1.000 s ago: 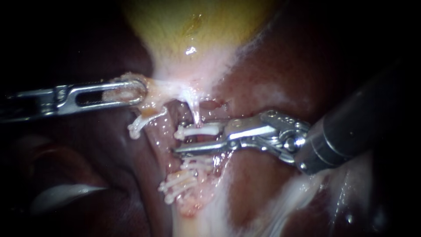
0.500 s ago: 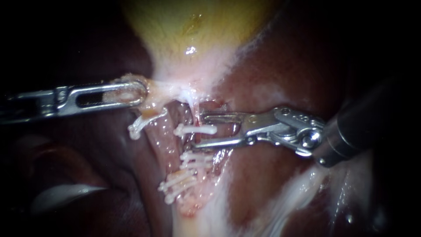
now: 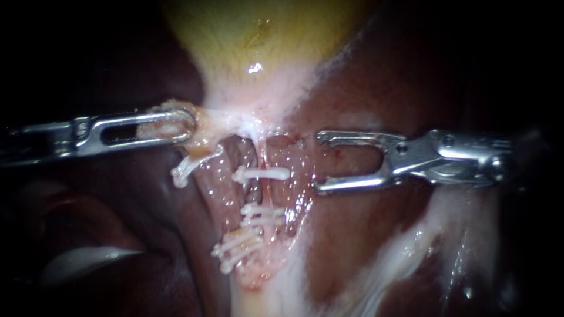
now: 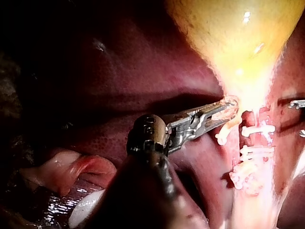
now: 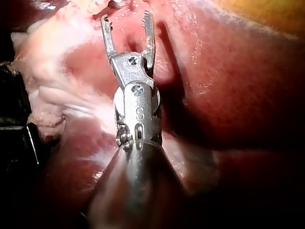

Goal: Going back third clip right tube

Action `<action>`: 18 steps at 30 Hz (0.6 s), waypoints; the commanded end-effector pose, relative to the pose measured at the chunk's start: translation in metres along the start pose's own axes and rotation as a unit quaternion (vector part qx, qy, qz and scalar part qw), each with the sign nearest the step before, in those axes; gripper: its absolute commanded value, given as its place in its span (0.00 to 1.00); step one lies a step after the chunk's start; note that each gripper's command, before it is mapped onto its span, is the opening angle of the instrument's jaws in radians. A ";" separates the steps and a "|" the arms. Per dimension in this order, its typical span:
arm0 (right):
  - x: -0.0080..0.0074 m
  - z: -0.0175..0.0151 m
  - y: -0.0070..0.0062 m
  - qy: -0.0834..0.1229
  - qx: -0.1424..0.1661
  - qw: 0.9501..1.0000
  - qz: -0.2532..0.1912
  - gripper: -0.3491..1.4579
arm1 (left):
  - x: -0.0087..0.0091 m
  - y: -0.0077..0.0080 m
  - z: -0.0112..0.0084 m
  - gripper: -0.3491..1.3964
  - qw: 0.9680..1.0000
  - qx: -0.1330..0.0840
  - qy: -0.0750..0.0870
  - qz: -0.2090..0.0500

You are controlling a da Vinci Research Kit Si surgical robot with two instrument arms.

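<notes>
- Your right instrument point(image 3: 317, 162) stands with its jaws wide apart and empty, over the liver point(image 3: 376, 88) and just beside the right tube point(image 3: 262, 154), touching nothing. No clip is loaded between the jaws.
- Your left instrument point(image 3: 182, 124) has its jaws clamped on the neck tissue point(image 3: 204, 120) below the gallbladder point(image 3: 258, 35), holding it out to the side.
- The uppermost clip point(image 3: 262, 174) sits across the right tube. I judge this to be the third clip. The lower clips point(image 3: 262, 214) lie farther down the same tube.
- Risk: if you swing the open jaws sideways on the way out, a tip could catch the uppermost clip and tilt or loosen it.
- Risk: if the lower jaw drops, it may scrape the wet liver surface beneath it.
- Risk: if your left instrument pulls harder, the thin tube above the clip could tear.
- Containers: there is none apart from the gallbladder itself. Its wall looks yellow and unbroken here. Its contents do not show, and I see no leak.
</notes>
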 end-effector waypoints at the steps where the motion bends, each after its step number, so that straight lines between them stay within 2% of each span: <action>1: 0.0002 -0.0003 -0.0003 -0.003 0.002 1.000 -0.004 0.47 | 0.0000 0.0000 0.0000 0.00 1.000 0.000 0.000 0.000; 5: 0.0004 -0.0008 -0.0010 -0.018 0.008 1.000 -0.014 0.47 | 0.0000 0.0001 0.0001 0.00 1.000 0.000 0.000 0.000; 11: 0.0002 -0.0012 -0.0013 -0.018 0.010 1.000 -0.015 0.47 | 0.0003 0.0007 0.0008 0.00 1.000 0.001 -0.002 0.001; 14: 0.0001 -0.0014 -0.0014 -0.018 0.011 1.000 -0.016 0.47 | 0.0008 0.0010 0.0019 0.00 1.000 -0.004 -0.002 0.002; 18: 0.0000 -0.0017 -0.0015 -0.018 0.011 1.000 -0.016 0.47 | 0.0019 0.0018 0.0041 0.00 1.000 -0.005 0.007 0.006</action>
